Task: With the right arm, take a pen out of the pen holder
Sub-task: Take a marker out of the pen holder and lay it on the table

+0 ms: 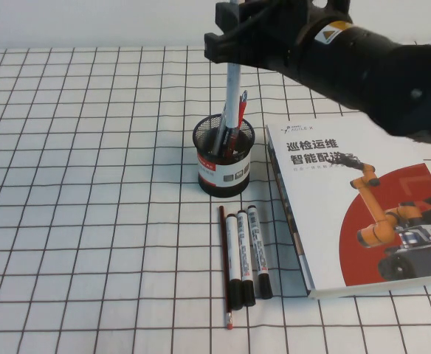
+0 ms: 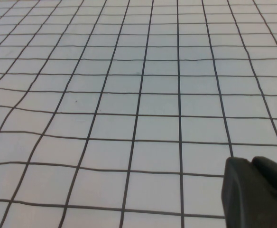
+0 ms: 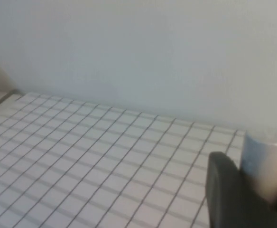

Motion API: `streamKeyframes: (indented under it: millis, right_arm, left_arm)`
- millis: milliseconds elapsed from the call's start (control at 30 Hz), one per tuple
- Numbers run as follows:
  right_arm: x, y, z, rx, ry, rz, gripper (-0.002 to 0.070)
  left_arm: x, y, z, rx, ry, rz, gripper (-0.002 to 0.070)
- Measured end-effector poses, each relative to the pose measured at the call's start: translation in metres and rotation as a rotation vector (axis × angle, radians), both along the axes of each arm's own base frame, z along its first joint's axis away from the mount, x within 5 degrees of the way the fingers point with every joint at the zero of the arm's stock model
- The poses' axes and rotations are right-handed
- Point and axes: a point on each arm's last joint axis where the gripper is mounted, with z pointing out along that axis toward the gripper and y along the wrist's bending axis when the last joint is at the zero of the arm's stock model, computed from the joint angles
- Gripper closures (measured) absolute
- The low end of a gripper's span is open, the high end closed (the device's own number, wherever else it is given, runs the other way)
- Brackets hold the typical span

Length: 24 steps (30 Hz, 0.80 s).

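The right gripper (image 1: 231,37), above the black mesh pen holder (image 1: 223,175), has fingers clamped on a grey-white pen (image 1: 229,96), tip already out; the left gripper (image 2: 257,192) hangs over the checked counter (image 2: 129,95).

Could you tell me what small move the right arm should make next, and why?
Probably move away from the holder, toward the front: the right gripper grips the pen, whose lower end is clear of the holder. The left gripper hangs over the cloth.
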Motion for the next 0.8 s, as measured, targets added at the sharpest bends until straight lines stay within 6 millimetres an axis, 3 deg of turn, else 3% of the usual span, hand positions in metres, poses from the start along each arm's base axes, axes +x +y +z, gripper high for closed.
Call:
streamKeyframes:
  millis: [133, 300, 567, 800]
  right_arm:
    - [-0.027, -0.005, 0.014, 0.006, 0.154, 0.128, 0.0563]
    - [-0.042, -0.001, -0.004, -0.029, 0.429, 0.227, 0.0563]
    - [-0.036, 0.012, -0.058, -0.086, 0.798, 0.204, 0.0563]
    - [-0.021, 0.026, -0.111, -0.129, 0.952, 0.146, 0.0563]
  left_arm:
    - [0.000, 0.000, 0.000, 0.000, 0.000, 0.000, 0.0678]
    - [0.000, 0.000, 0.000, 0.000, 0.000, 0.000, 0.0678]
    - [0.000, 0.000, 0.000, 0.000, 0.000, 0.000, 0.0678]
    - [0.000, 0.000, 0.000, 0.000, 0.000, 0.000, 0.0678]
